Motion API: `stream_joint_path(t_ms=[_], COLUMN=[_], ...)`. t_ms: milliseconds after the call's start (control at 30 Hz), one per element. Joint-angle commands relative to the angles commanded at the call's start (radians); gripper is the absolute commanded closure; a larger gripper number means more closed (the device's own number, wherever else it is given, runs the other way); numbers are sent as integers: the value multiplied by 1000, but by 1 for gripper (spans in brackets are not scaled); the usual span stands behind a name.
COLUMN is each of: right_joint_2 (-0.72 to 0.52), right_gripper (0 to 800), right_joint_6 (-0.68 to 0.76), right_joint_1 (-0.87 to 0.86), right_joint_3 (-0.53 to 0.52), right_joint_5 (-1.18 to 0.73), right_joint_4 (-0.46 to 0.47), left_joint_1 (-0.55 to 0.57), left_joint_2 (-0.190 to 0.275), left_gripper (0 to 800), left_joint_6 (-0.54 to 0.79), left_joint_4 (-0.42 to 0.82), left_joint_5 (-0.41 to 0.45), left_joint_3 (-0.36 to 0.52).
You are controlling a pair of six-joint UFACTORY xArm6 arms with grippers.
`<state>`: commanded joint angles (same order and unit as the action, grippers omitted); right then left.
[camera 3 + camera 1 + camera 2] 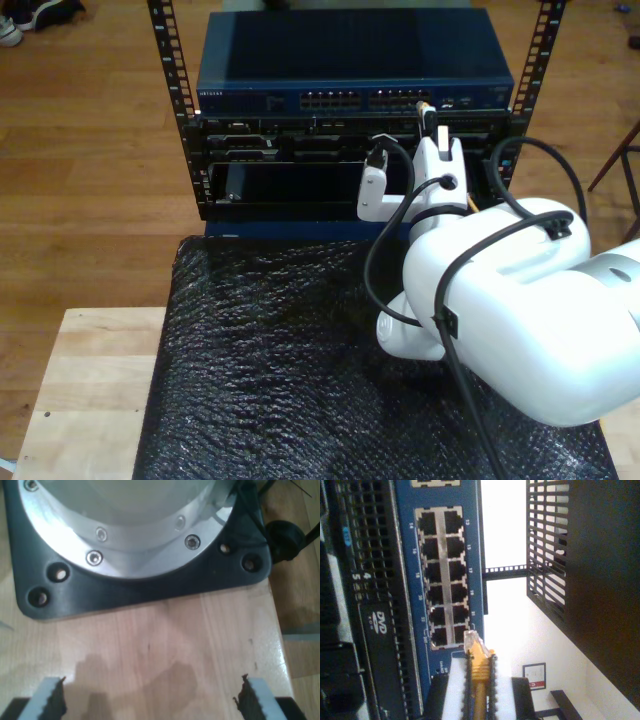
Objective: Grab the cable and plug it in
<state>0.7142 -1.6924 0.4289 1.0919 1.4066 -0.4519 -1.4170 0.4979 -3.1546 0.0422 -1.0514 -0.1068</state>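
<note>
My second claw [479,690] is clamped on the yellow cable [480,672], whose clear plug [472,641] pokes out just short of the port block [442,577] on the blue switch [355,65], near the block's end sockets. In the exterior view the switch sits at the top of a black rack [350,150], with dark units slotted beneath it, and the white arm [500,300] reaches over a black padded mat [270,370]. My first claw [150,697] hangs spread wide, gripping nothing, above the wooden counter [165,640] beside a black base plate [150,587].
</note>
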Motion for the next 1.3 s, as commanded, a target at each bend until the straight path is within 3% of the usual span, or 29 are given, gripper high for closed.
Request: stream_joint_path(t_ms=[1300], right_joint_2=[44], right_gripper=[800], right_joint_6=[2], right_joint_1=[-29], right_joint_3=[71], right_joint_5=[-11], right_joint_4=[23], left_joint_1=[0], left_joint_2=[0], left_gripper=[0], left_joint_6=[0], left_joint_4=[0], left_joint_5=[0], left_joint_3=[0])
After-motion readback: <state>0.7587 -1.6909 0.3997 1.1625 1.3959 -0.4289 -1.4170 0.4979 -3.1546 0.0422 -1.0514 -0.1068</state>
